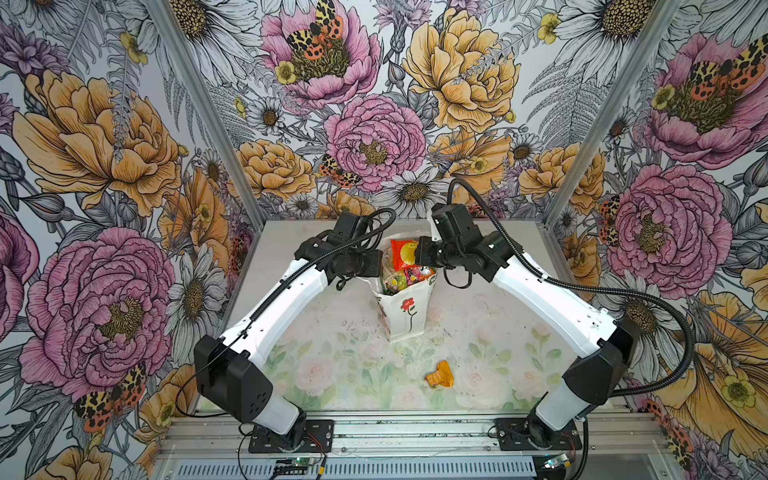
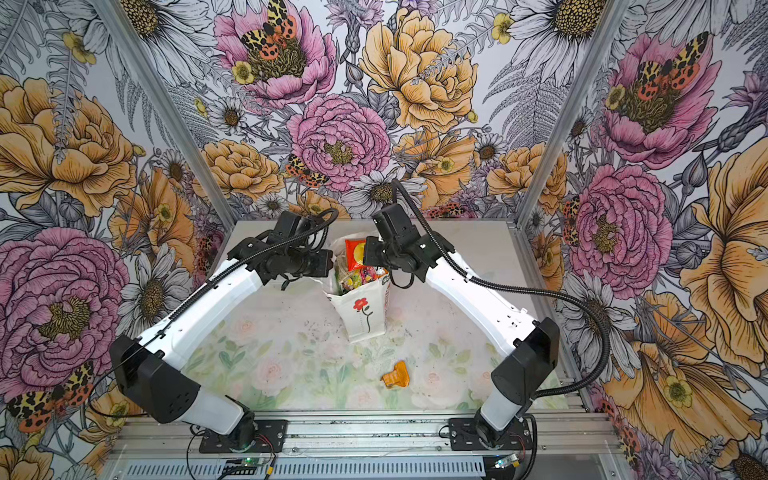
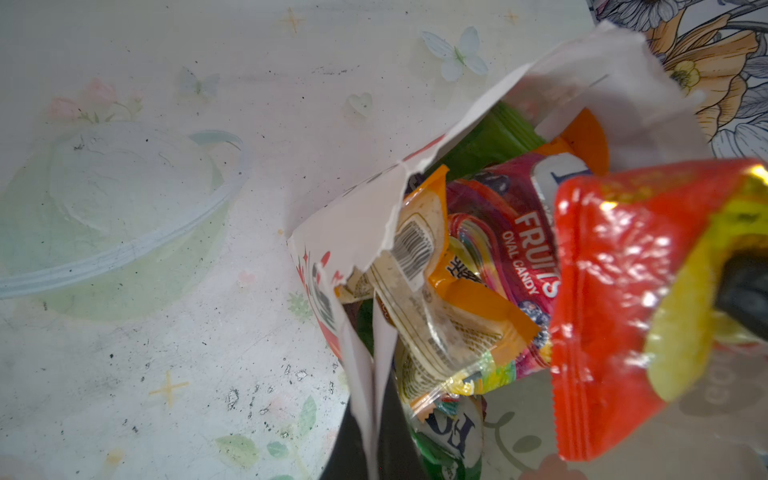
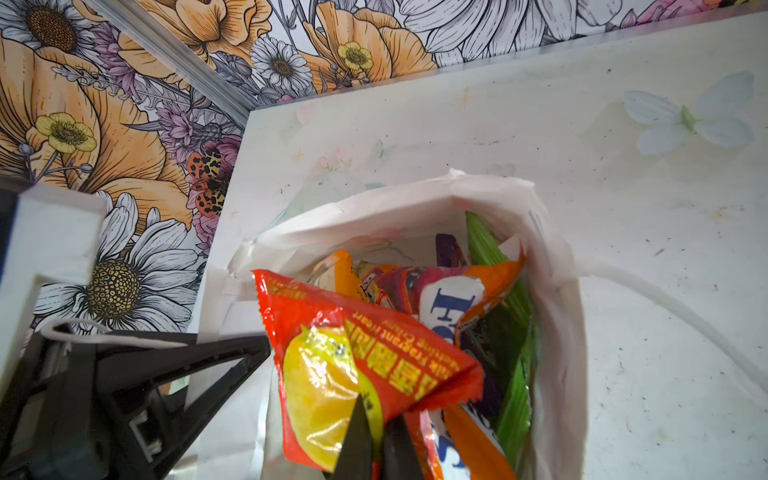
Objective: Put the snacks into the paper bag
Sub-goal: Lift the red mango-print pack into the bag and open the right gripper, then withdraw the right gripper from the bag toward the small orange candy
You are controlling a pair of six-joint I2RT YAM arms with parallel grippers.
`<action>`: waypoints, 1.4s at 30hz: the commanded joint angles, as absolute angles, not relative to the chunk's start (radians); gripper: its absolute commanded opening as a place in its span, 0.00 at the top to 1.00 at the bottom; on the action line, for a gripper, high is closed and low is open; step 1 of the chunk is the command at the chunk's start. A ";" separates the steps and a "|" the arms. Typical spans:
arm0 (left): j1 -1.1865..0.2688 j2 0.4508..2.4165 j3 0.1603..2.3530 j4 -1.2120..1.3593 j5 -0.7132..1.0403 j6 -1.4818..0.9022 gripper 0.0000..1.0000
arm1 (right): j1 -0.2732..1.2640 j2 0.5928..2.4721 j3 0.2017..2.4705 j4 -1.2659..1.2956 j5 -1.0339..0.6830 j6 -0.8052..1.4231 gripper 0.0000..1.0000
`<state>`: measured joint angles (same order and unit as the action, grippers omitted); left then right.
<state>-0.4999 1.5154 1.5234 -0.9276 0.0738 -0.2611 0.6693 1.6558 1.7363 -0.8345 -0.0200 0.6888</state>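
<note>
Paper bag [image 1: 402, 318], upright at frame centre in both top views, filled with snacks [image 1: 398, 279]. Left gripper [image 3: 376, 436] pinches its torn rim. Right gripper [image 4: 376, 444] is clamped on the red-yellow packet [image 1: 404, 253] at its mouth.

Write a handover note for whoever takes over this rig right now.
The left gripper is shut on the torn rim of the paper bag, pinching it at the mouth.
The right gripper is shut on the red-yellow packet, which sits at the bag mouth, sticks up above the rim and is not yet released.
The bag stands upright mid-table, filled to the rim with the other packets.
Done: most snacks are in.
Left: drop the red-yellow packet in, then fetch the orange packet lying alone on the table in front of the bag.
</note>
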 commanded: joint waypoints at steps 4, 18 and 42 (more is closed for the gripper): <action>-0.500 1.469 1.523 -0.876 0.052 -0.248 1.00 | 0.674 1.681 1.769 -0.828 -0.047 0.670 0.84; -0.499 1.472 1.524 -0.877 0.052 -0.249 1.00 | 0.674 1.669 1.772 -0.833 -0.044 0.669 0.74; -0.496 1.471 1.523 -0.876 0.044 -0.245 1.00 | 0.853 1.250 1.403 -0.936 0.186 0.688 0.65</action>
